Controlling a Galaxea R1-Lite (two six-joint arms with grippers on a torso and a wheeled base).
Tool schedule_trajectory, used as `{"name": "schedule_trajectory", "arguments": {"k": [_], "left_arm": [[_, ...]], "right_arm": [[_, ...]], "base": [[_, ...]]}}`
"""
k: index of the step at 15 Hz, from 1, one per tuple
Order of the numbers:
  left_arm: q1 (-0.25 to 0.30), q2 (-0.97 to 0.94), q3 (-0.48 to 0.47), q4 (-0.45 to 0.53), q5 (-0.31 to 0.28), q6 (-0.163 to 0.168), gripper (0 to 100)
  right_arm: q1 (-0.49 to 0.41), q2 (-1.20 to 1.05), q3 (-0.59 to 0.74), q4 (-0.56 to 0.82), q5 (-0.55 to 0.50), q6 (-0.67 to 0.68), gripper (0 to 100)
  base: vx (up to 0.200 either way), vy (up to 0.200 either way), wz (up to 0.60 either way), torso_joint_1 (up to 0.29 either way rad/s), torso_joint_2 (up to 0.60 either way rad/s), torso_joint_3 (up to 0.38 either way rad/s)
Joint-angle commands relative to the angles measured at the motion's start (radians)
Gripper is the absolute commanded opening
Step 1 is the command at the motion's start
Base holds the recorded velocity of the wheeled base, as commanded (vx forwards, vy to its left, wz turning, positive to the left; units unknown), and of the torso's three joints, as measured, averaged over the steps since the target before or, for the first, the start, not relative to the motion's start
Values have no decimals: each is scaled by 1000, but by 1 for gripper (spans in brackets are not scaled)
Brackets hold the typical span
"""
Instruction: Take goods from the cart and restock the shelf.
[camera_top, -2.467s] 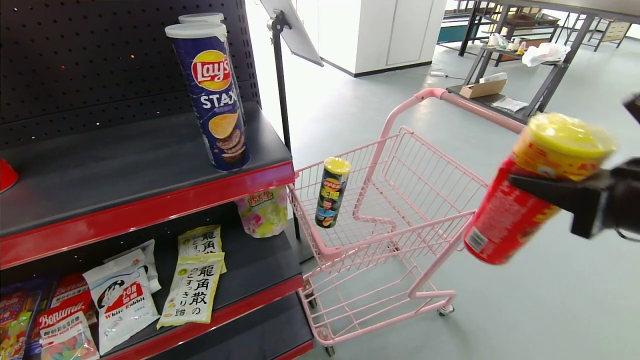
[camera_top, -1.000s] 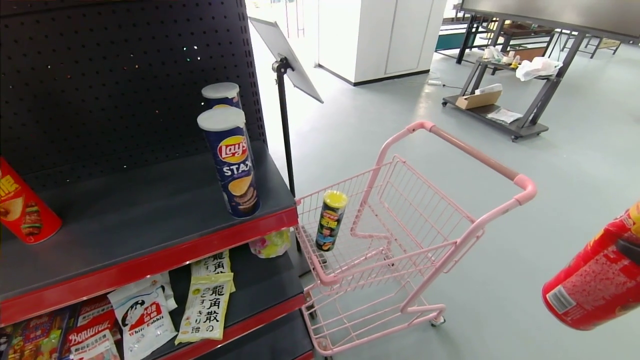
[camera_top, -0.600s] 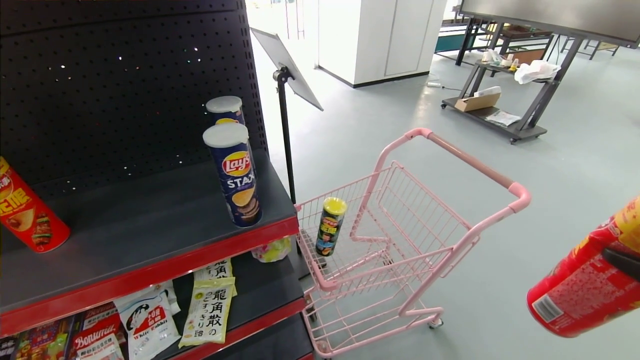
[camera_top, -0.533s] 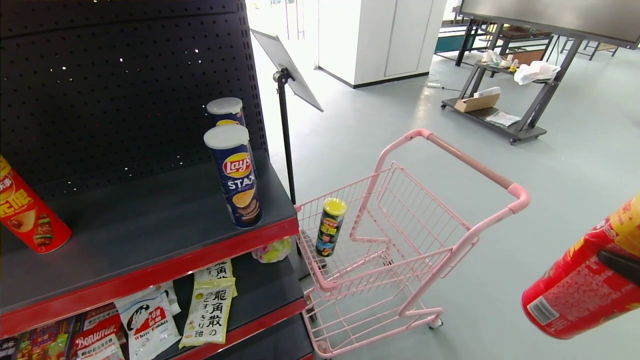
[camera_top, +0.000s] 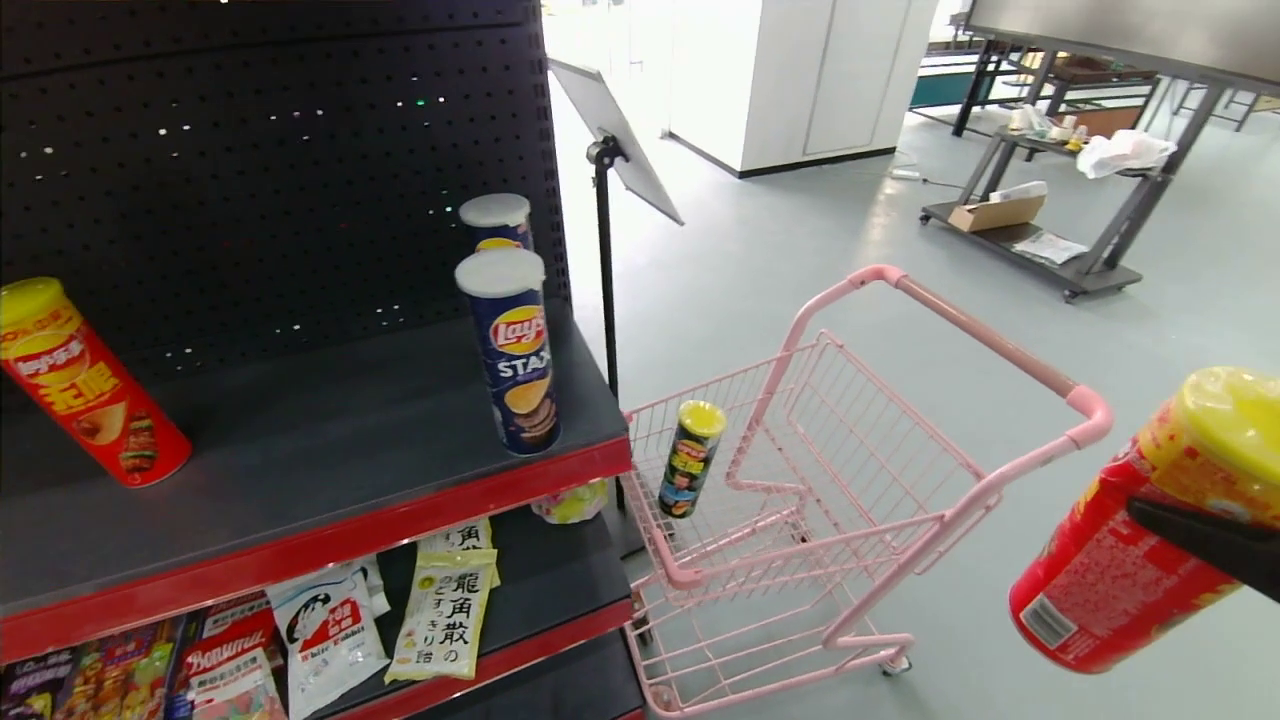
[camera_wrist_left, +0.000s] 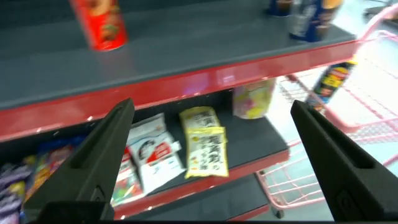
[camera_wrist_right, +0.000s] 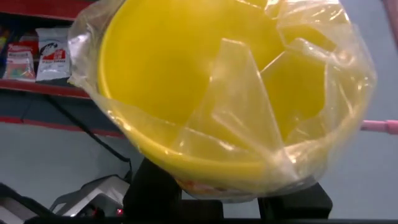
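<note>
The right end effector (camera_top: 1196, 522) pinches the red chip can (camera_top: 1095, 565) beside the cart (camera_top: 985, 338), mid-carry; next it likely needs swinging to the top shelf (camera_top: 300, 470).

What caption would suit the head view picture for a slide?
The right claw holds a tilted red canister near the pink cart, where a dark canister stands, beside the shelf.

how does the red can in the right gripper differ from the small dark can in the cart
The red can is held tilted in the air by the right gripper; the dark can stands in the cart's corner by the shelf. The red can's body is red; the dark can's is black with yellow and blue print. Both have yellow lids.
</note>
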Motion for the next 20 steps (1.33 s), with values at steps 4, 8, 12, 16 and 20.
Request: {"name": "schedule_trajectory", "arguments": {"k": [4, 8, 12, 16, 20], "left_arm": [[0, 1, 0, -1, 1, 1, 100], [0, 1, 0, -1, 1, 2, 100], [0, 1, 0, -1, -1, 4, 100], [0, 1, 0, -1, -1, 4, 100], [0, 1, 0, -1, -1, 4, 100]], "right_arm": [[3, 35, 4, 1, 1, 1, 0], [-7, 28, 37, -17, -7, 5, 0], [2, 27, 92, -103, 15, -7, 0], [36, 28, 119, -157, 202, -35, 0], [63, 10, 138, -157, 275, -42, 0]], "base": [[0, 0, 600, 8, 5, 1], [0, 0, 150, -1, 1, 2], [0, 150, 0, -2, -3, 3], [0, 200, 0, 7, 7, 1], [0, 200, 0, 5, -1, 4]]}}
